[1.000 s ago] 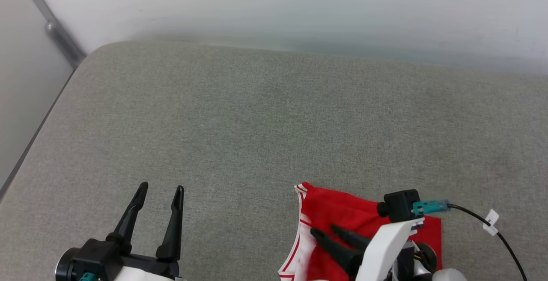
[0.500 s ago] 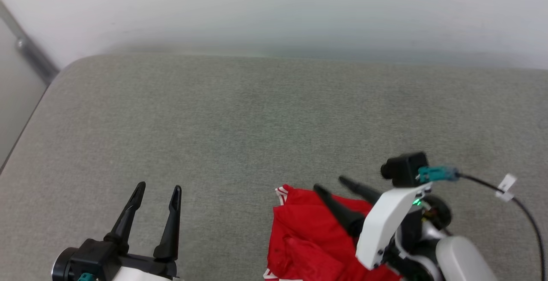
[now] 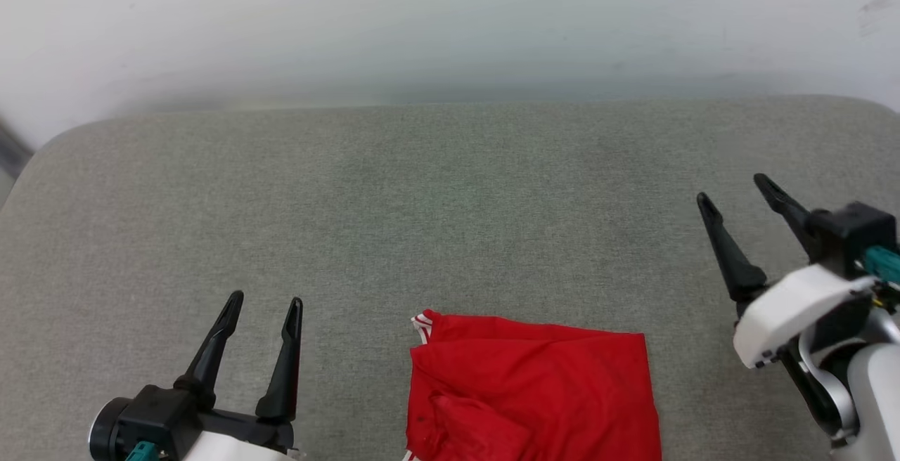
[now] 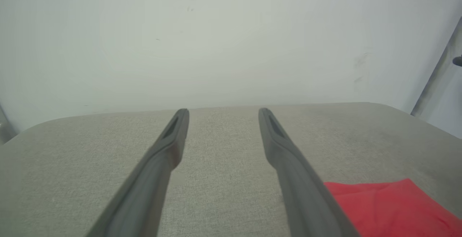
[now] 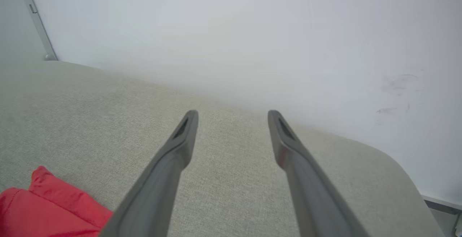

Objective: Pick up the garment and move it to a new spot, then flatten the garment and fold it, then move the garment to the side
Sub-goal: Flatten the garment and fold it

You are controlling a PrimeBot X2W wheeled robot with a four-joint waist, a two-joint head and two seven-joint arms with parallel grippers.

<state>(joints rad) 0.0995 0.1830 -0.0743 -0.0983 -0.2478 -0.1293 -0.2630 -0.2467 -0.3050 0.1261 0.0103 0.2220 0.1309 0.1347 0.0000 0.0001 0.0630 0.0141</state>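
The garment (image 3: 531, 391) lies folded into a red rectangle at the near middle of the grey cushion, a bit of red-and-white stripe trim showing at its far left corner. My left gripper (image 3: 266, 301) stands open to its left, nothing between the fingers. My right gripper (image 3: 733, 190) is open too, raised off the cushion well to the right of the garment and apart from it. A red corner of the garment (image 4: 393, 208) shows at the lower right in the left wrist view, and the garment (image 5: 47, 208) lies at the lower left in the right wrist view.
The grey fabric cushion (image 3: 450, 208) spreads wide, rounded at its far corners, and ends against a pale wall (image 3: 450, 18) at the back. A metal strip (image 5: 36, 20) runs up the wall past the cushion's left corner.
My right gripper has opened, let go of the garment and swung up and off to the right. The garment now lies free. The head camera has turned to the right.
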